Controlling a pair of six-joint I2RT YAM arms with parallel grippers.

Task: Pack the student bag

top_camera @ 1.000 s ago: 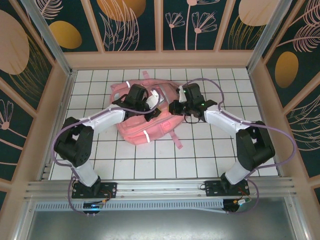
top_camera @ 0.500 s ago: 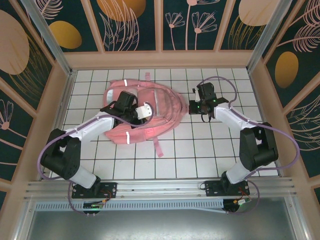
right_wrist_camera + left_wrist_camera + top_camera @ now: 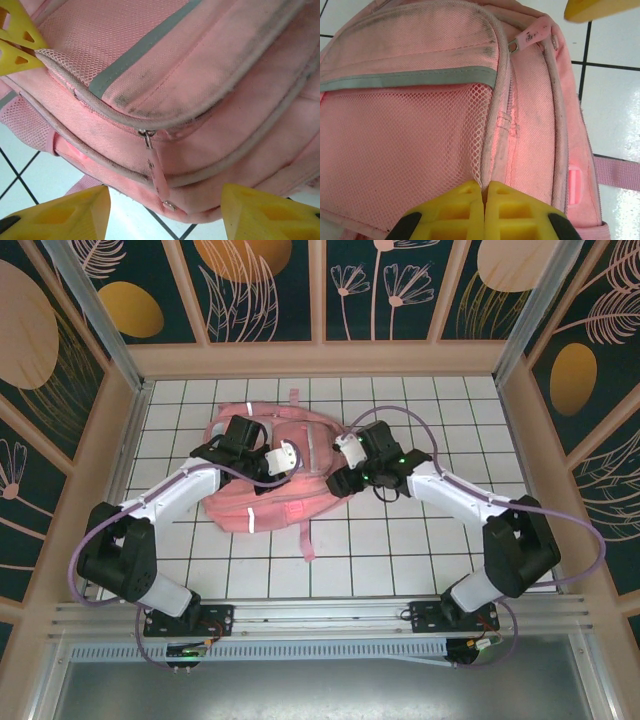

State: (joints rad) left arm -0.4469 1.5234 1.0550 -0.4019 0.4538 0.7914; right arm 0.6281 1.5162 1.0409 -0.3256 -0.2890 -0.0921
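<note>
The student bag (image 3: 262,498), pink with silvery strips, lies flat on the white tiled table at centre left. My left gripper (image 3: 288,462) rests on its top and is shut on the bag's grey piping beside the mesh pocket (image 3: 405,145), as the left wrist view shows at the left gripper (image 3: 485,186). My right gripper (image 3: 345,455) hovers at the bag's right edge. In the right wrist view the right gripper (image 3: 165,210) stands open, its yellow fingers (image 3: 75,210) either side of a pink zip pull (image 3: 156,167) on the student bag (image 3: 215,65), touching nothing.
A pink strap (image 3: 305,538) trails from the bag toward the near edge. Wooden-framed walls (image 3: 320,358) close in the table on three sides, and a metal rail (image 3: 320,615) runs along the front. Bare tiles (image 3: 400,540) lie to the right of and in front of the bag.
My right gripper has come back from the right to the bag's edge and opened. The bag has shifted slightly, with the left gripper still shut on it.
</note>
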